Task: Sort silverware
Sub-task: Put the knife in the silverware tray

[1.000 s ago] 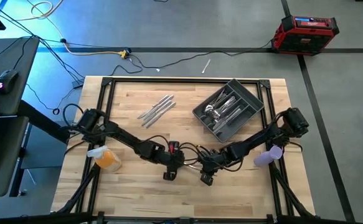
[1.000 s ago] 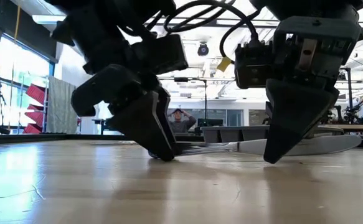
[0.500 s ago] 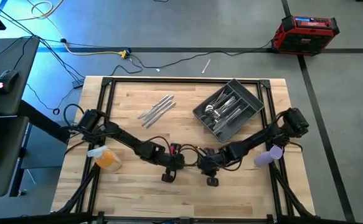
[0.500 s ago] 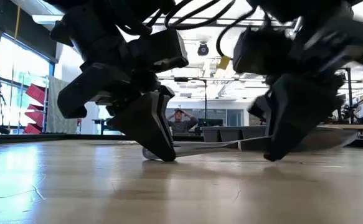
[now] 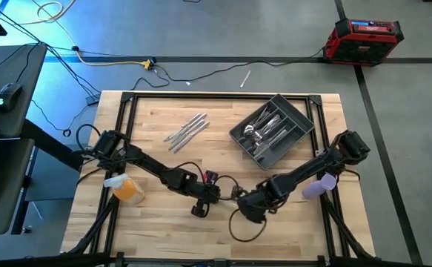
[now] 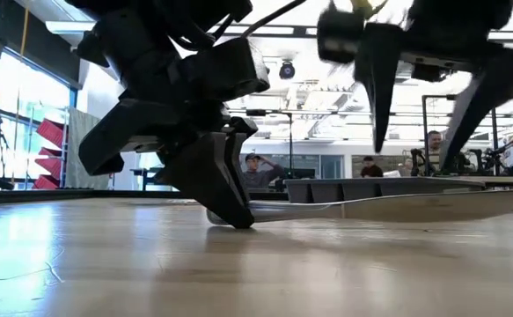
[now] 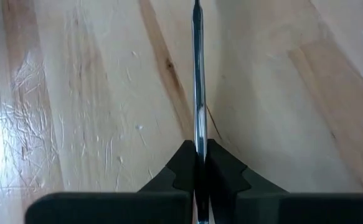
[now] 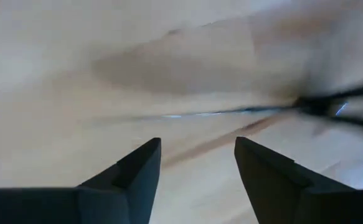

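Silver knife (image 7: 198, 106) pinched edge-on in left pincer (image 7: 199, 167).

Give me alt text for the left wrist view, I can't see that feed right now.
The left gripper is shut on a slim silver piece of silverware, seen edge-on, which runs straight ahead from between the two dark fingers. Under it lies the light wooden table, with grain lines and fine scratches.

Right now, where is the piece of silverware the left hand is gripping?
The knife lies low over the table's front middle in the low view, one end pinched in the shut left hand, with the open right hand raised above it.
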